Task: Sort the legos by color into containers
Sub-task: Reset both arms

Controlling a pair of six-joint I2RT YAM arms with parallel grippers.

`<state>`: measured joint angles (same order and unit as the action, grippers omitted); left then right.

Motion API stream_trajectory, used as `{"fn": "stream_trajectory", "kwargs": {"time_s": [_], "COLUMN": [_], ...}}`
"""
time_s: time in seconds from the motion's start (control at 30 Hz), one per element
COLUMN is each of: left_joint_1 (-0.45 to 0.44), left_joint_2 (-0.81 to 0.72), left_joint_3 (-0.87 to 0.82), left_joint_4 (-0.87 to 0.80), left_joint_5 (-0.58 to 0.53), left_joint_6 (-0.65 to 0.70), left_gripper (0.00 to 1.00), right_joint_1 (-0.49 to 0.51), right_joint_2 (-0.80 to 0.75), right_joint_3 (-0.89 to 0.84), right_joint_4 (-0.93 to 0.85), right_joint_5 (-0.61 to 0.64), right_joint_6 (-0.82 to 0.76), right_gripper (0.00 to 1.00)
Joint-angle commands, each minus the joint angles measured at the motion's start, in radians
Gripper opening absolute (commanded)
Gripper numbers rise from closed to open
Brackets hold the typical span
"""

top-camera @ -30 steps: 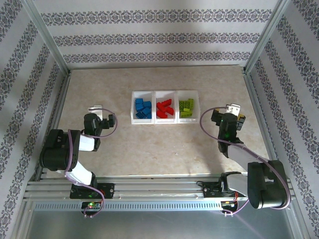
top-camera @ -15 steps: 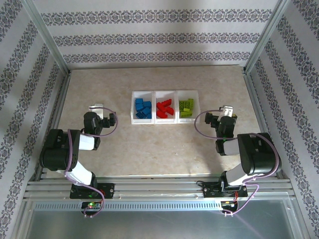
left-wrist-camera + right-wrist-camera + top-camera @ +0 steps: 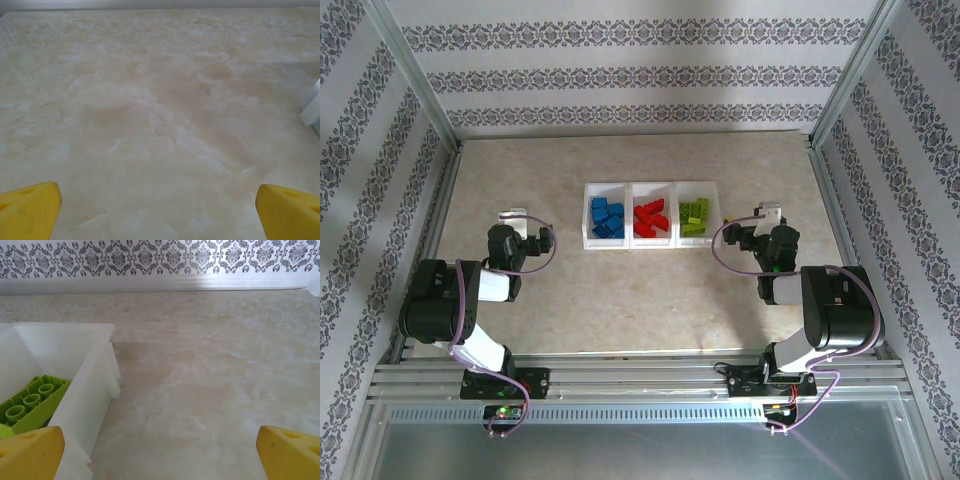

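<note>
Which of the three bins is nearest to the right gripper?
The bin with green bricks, at the right end; the red bin and blue bin lie farther from the right gripper.

Beige marbled bench (image 3: 620,300), evenly lit. Damask-striped wallpaper walls (image 3: 640,75) on three sides. Aluminium frame posts (image 3: 415,75) at corners.

A beige marbled worktop (image 3: 640,300) sits enclosed by damask-patterned walls (image 3: 620,60) and silver metal frame posts (image 3: 415,75).

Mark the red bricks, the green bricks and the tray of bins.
red bricks (image 3: 650,217), overhead view, middle of the pile.
green bricks (image 3: 31,402), right wrist view, studded top of one brick.
tray (image 3: 610,243), overhead view, its near wall.
</note>
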<state>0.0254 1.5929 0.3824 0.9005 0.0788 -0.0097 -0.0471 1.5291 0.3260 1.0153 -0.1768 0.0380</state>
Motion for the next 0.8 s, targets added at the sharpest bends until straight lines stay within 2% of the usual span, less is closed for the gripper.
{"fn": "stream_trajectory", "kwargs": {"time_s": [0.0,0.77], "left_joint_1": [-0.004,-0.004], "left_joint_2": [-0.001,-0.002], "left_joint_3": [0.006,0.006], "left_joint_4": [0.044,0.041], "left_joint_5": [0.012,0.012], "left_joint_6": [0.014,0.014], "left_gripper": [1.0,1.0], "right_joint_1": [-0.005,-0.004], "right_joint_2": [0.009,0.008], "right_joint_3": [0.013,0.012], "right_joint_4": [-0.014,-0.015], "right_joint_5": [-0.021,-0.012], "right_joint_6": [0.009,0.01], "right_gripper": [0.98,0.98]}}
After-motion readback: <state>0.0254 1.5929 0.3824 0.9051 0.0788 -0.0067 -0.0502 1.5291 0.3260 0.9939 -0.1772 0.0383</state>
